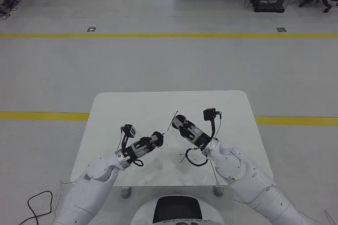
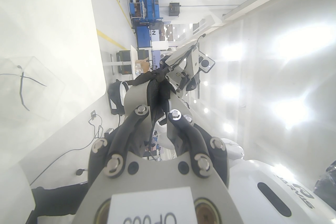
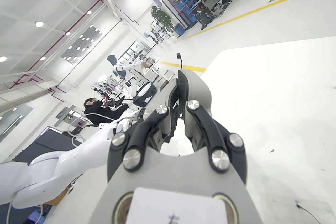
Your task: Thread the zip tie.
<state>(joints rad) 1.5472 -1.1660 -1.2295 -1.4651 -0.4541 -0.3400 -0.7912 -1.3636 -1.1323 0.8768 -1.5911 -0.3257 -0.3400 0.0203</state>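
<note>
The right gripper (image 3: 178,78) was pinched tight on the thin black zip tie (image 3: 180,62) above the table (image 1: 225,107), the left gripper (image 1: 159,136) nearby looked closed on a thin black piece, so I guessed the tip needed to go slowly, straight into the tie's hole.

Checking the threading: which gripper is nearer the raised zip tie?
Right. The right gripper is shut on the zip tie, which pokes out past its fingertips. The left gripper sits close beside the tie's near end; contact can't be told.
</note>
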